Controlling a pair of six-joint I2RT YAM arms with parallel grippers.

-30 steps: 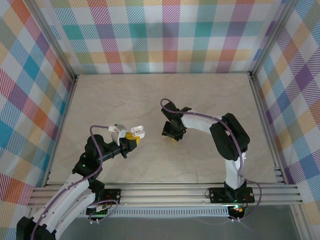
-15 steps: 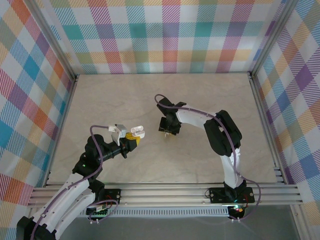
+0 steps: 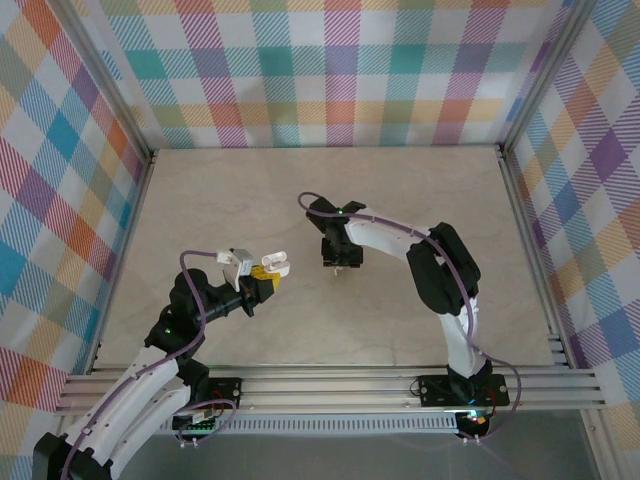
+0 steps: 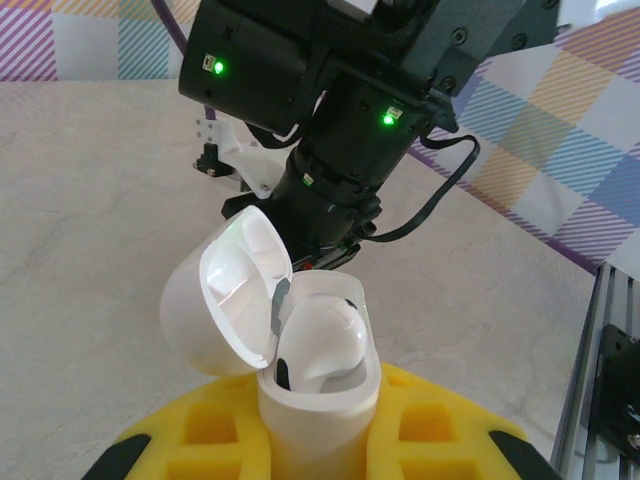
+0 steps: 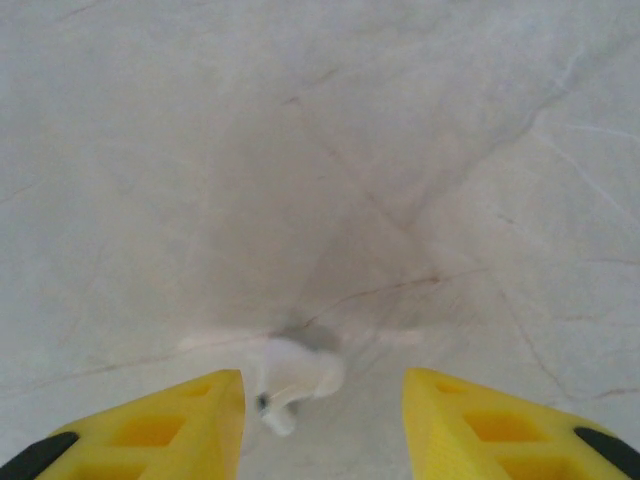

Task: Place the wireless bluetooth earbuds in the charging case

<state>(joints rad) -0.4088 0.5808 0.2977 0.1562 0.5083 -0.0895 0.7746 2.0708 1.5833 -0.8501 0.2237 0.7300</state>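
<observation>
The right fingers (image 5: 500, 428) have shifted slightly, now straddling a white earbud (image 5: 292, 376).

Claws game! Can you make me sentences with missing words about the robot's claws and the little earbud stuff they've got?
1. The left claw grips a white case whose lid is ____.
2. The earbud between the fingers of the right claw is coloured ____.
3. The pads on the right claw are coloured ____.

Missing words: open, white, yellow.
</observation>
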